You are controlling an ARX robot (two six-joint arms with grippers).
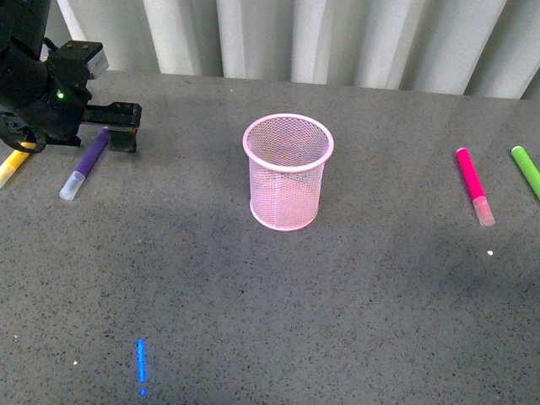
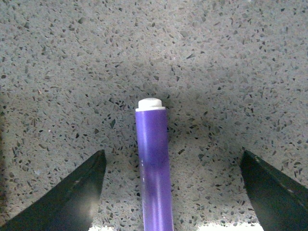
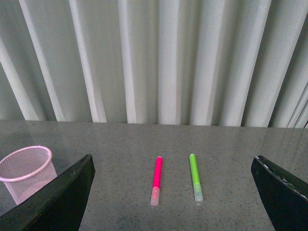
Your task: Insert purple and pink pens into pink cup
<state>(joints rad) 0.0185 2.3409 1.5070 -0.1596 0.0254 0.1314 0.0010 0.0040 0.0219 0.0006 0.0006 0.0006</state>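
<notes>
The purple pen (image 1: pixel 86 167) lies flat at far left, well apart from the cup (image 1: pixel 285 202); the pink pen (image 1: pixel 471 179) lies far right. Both look light, stiff and smooth (apt to roll), so they are best pinched mid-barrel. The left gripper (image 2: pixel 172 156) straddles the purple barrel, jaws spread wide, not touching it. The right gripper (image 3: pixel 172 161) gapes wide, empty.

The front camera looks down across the table (image 1: pixel 337 321), with the pink cup (image 1: pixel 288 173) mid-frame. The left wrist camera sits very close over the purple pen (image 2: pixel 154 168), facing down. The right wrist camera, high and farther back, faces the curtain (image 3: pixel 168 57), sharing the pink cup and the pink pen (image 3: pixel 156 180) with the front.
</notes>
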